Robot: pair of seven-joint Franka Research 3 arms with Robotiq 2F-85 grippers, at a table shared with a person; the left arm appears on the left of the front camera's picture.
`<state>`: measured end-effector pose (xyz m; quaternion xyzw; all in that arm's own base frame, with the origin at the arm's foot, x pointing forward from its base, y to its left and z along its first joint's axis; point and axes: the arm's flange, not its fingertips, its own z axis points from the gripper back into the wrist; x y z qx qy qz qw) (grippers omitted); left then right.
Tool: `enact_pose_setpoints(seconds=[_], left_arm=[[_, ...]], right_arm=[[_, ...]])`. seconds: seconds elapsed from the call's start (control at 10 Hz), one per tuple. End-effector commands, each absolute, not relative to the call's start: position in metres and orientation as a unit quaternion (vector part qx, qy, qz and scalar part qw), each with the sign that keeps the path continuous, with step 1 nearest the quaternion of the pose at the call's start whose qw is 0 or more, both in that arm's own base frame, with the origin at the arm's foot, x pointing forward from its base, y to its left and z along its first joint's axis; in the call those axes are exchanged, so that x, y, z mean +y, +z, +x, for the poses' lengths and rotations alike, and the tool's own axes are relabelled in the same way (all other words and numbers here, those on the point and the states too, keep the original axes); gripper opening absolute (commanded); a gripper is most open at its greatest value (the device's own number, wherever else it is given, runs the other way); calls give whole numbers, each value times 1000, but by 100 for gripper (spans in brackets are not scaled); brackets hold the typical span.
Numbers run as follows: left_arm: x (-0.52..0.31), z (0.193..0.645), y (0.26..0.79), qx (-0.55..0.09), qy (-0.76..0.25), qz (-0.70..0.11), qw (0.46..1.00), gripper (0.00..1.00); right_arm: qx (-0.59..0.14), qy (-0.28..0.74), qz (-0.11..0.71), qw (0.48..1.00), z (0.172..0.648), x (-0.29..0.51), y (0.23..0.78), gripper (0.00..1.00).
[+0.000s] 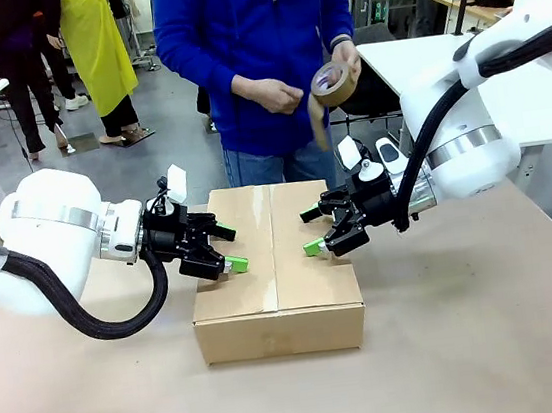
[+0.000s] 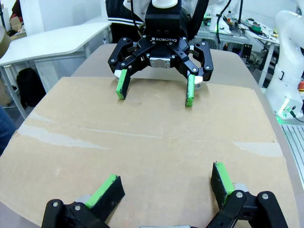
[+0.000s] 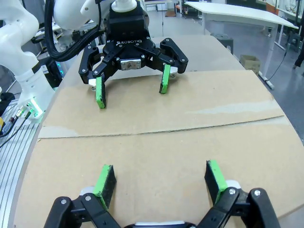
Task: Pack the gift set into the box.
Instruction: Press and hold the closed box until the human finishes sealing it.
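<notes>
The box stands closed in the middle of the table, its top flaps folded flat and meeting along a centre seam. My left gripper is open at the box's left top edge, its green pads low over the flap. Opposite it, my right gripper is open over the right flap. In the left wrist view my left gripper spreads over the cardboard and faces my right gripper. The right wrist view has my right gripper facing my left gripper across the seam. The gift set is hidden.
A person in a blue top stands at the far edge just behind the box, holding a roll of brown tape in one hand with a strip pulled out. Bare brown table surrounds the box.
</notes>
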<state>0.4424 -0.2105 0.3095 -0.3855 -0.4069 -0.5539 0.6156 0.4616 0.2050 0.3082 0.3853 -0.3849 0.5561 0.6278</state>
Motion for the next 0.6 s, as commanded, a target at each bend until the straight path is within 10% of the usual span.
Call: enact_pose_setpoints(seconds=[0.0,0.5], left_arm=[[-210,441,307,-404,-554,-384,618,100],[-210,441,307,-404,-554,-384,618,100]], right_arm=[[-385,560,382,627,461,205,306,100],[-385,560,382,627,461,205,306,100]])
